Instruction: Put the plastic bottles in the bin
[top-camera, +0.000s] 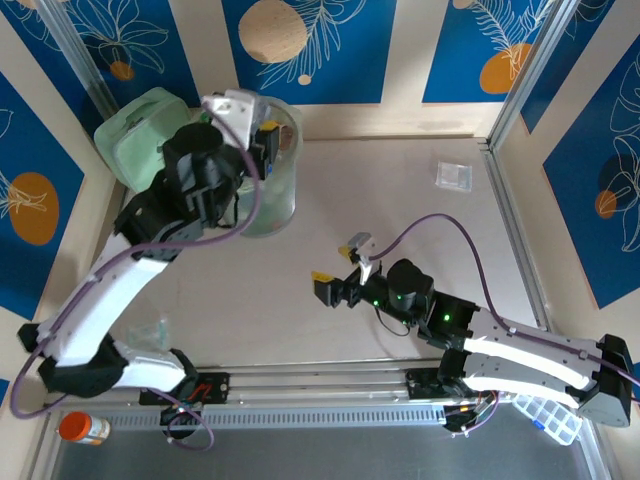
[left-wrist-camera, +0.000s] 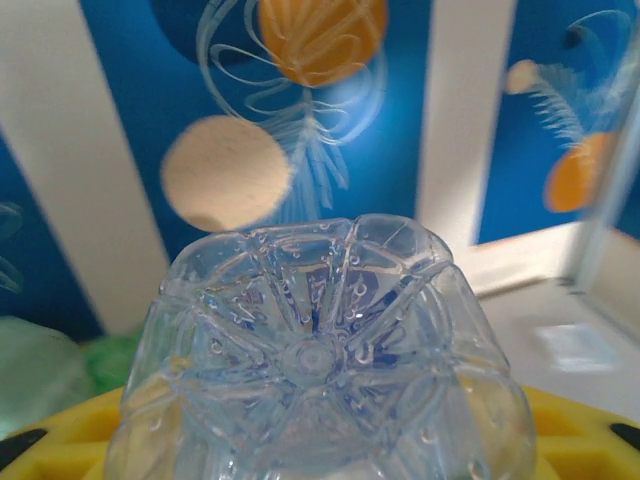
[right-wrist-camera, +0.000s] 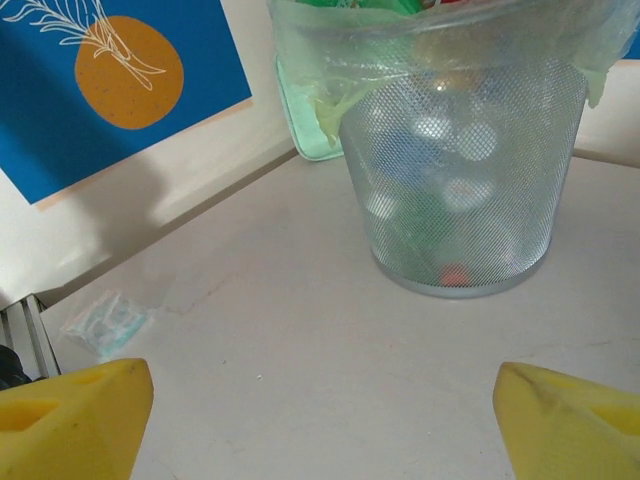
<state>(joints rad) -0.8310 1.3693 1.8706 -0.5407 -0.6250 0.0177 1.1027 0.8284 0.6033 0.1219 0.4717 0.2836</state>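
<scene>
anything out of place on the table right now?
Yes. An orange-capped bottle lies off the table, beyond the rail at the near-left corner, probably awkward to reach. Also crumpled clear plastic sits near the base of the left arm. The bin stands upright; the left gripper holds a clear bottle above it.

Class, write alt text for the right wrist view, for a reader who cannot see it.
A tall translucent bin with a thin liner stands on a pale table, blurred coloured bottles showing through its wall. The right gripper is open in the foreground, its yellow fingertips wide apart with nothing between them.
</scene>
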